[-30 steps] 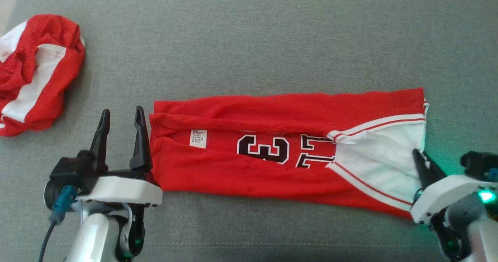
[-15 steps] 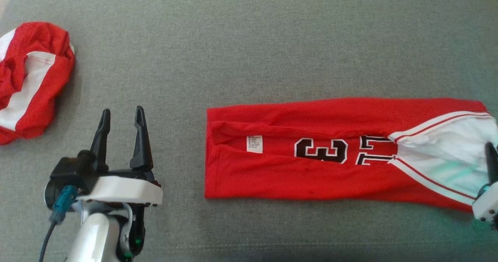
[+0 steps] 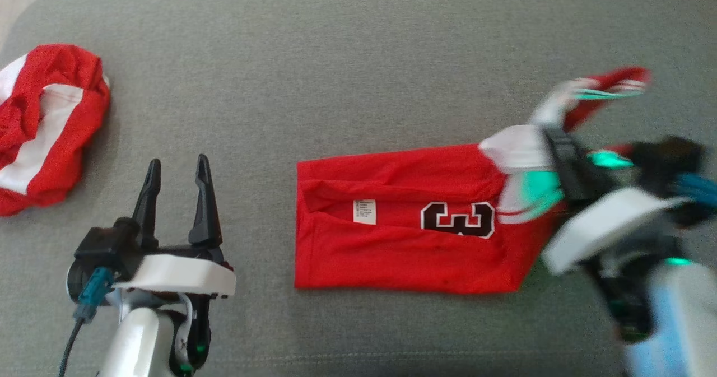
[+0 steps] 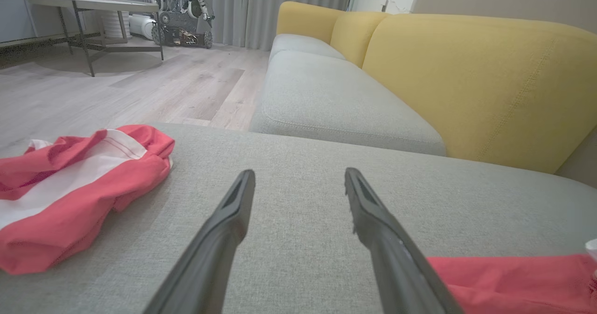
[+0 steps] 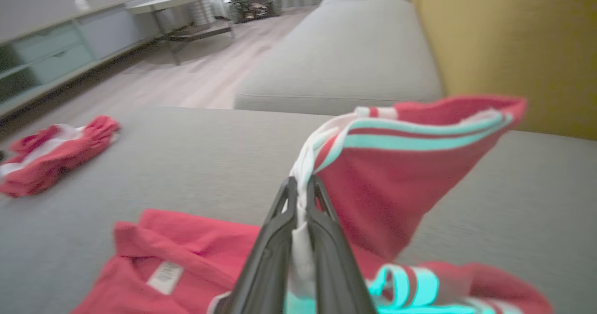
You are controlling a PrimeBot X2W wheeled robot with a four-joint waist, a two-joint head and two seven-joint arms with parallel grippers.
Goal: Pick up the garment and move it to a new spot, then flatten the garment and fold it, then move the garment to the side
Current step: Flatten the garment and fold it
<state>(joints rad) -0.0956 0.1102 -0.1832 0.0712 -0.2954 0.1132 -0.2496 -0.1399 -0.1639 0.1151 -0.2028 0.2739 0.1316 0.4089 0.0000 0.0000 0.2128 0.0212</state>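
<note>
- The garment (image 3: 403,242), a red jersey with white trim, lies on the grey sofa cushion (image 3: 358,57), right of centre in the head view. Its left part is flat and folded lengthwise, with a white label (image 3: 364,210) and a black numeral 3 (image 3: 458,220) facing up.
- The right gripper (image 5: 301,183) is pressed together on the garment's white-trimmed end, pinching a strip of white fabric between its fingers. That end is raised off the cushion above the flat part.
- In the head view the right gripper (image 3: 554,142) is blurred, so the height of the raised end is hard to judge. A red-and-white flap seems to stick out past the fingertips.
- The left gripper (image 3: 177,164) is spread wide, with bare cushion between its fingers. It is well to the left of the garment's left edge and apart from it.
- A crumpled red-and-white cloth (image 3: 45,125) lies at the cushion's far left, well apart from the garment.
- A yellow backrest (image 4: 466,80) rises behind the cushion in the left wrist view.
</note>
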